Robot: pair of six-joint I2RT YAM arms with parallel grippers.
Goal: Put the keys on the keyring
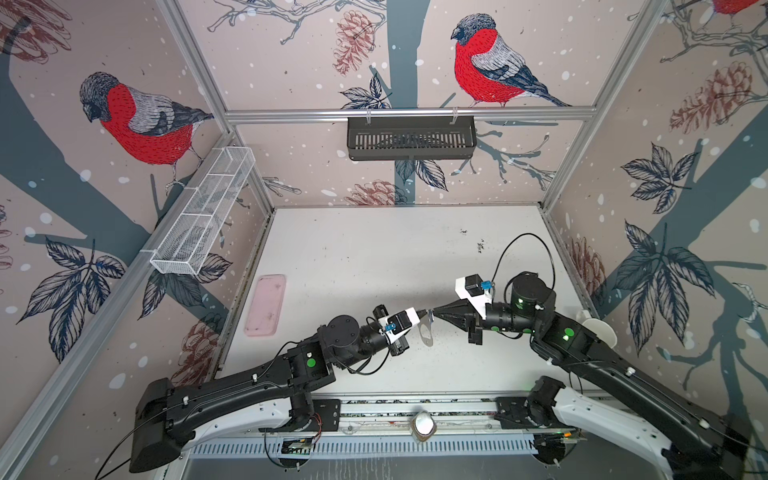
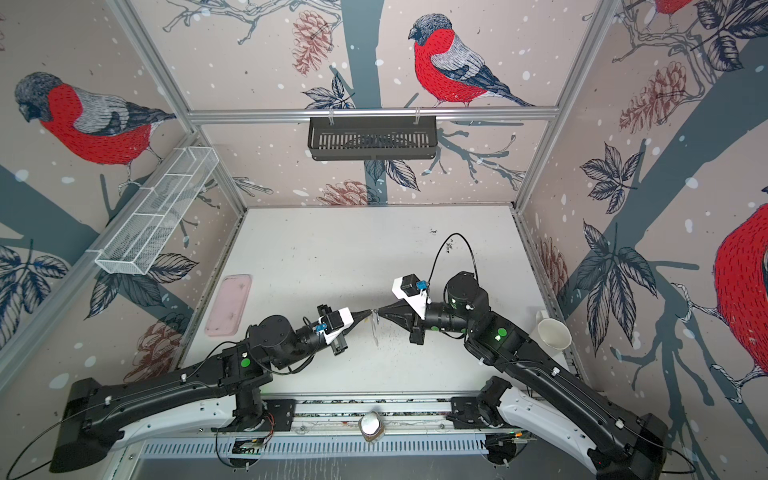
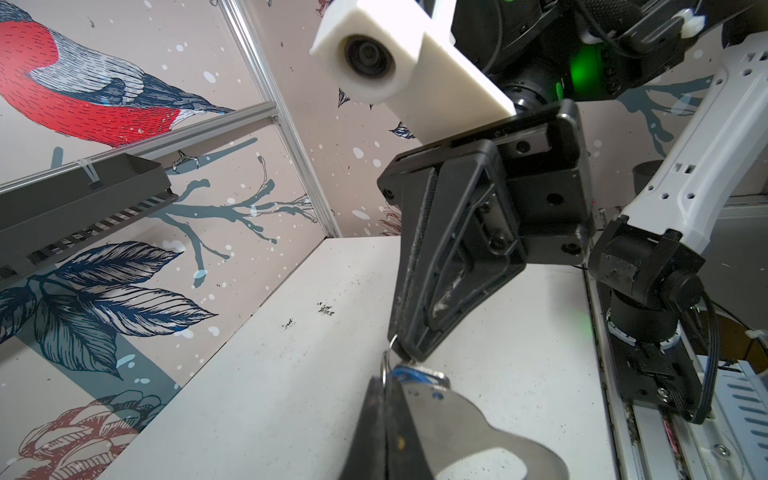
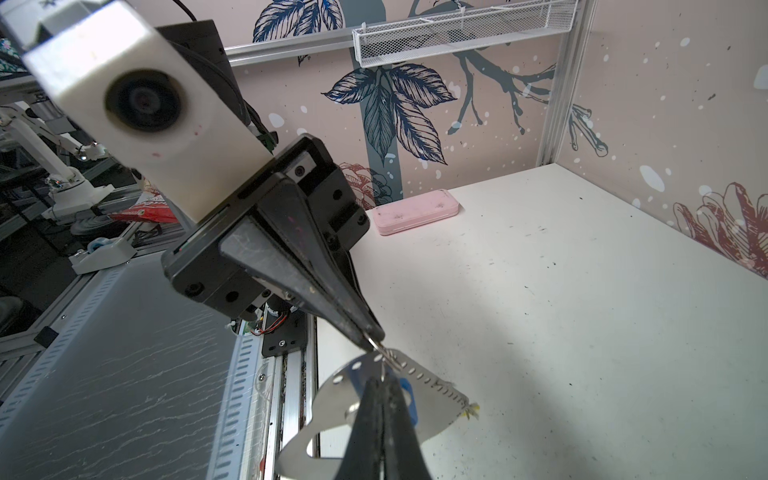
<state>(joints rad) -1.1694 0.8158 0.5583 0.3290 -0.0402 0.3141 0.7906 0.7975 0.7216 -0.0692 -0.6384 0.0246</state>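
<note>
Both arms are nose to nose over the table (image 1: 374, 257), a touch toward 6 o'clock from its middle. My left gripper (image 4: 372, 336) reaches in from 8 o'clock, jaws clamped on a little ring (image 4: 376, 344) at the holed edge of the keyring (image 4: 436, 405). My right gripper (image 3: 409, 351), in from 3 o'clock, is closed too, pinching a thin wire loop (image 3: 392, 340). I can't tell whether that loop is the plate's own or the one carrying the blue-tagged key (image 4: 409, 397). The keyring hangs off those tips, clear of the table, dangling toward 6 o'clock in both top views. The blue-tagged key sits right against the plate, and a scrap of yellow (image 4: 473, 411) peeks out at the plate's far end.

What worries me is two pinches on thin wire. Any pull apart could yank a ring from one jaw and let the plate swing or drop. A twist between the arms could bend the loop. If I let go too soon, the blue-tagged key may slip off unthreaded.
</note>
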